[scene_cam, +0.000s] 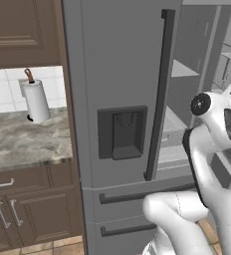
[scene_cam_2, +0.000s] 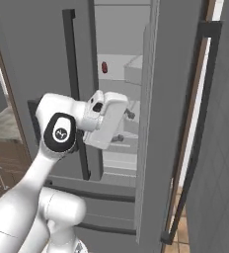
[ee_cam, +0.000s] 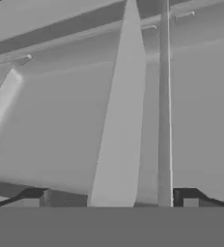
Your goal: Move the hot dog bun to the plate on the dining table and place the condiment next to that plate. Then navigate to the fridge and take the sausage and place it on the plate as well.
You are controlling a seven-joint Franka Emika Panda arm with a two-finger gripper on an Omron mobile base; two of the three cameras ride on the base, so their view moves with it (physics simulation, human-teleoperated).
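Note:
The grey steel fridge (scene_cam: 117, 74) fills the scene, its left door shut with the dark dispenser recess (scene_cam: 121, 132) and a long handle (scene_cam: 157, 94). Its right door (scene_cam_2: 156, 123) is swung open, showing the shelves. The sausage (scene_cam_2: 104, 66), small and dark red, lies on an upper shelf at the back. My gripper (scene_cam_2: 125, 126) reaches into the opening, below and a little right of the sausage, open and holding nothing. In the hand view its fingertips (ee_cam: 34, 198) stand wide apart before pale grey shelf surfaces. The hot dog bun, plate, condiment and dining table are out of view.
A marble wall counter (scene_cam: 28, 144) with a paper towel roll (scene_cam: 37, 101) lies left of the fridge, with brown cabinets above and below. The open door's handle (scene_cam_2: 193, 138) stands to the right of my arm. Drawer fronts (scene_cam: 137, 196) sit low on the fridge.

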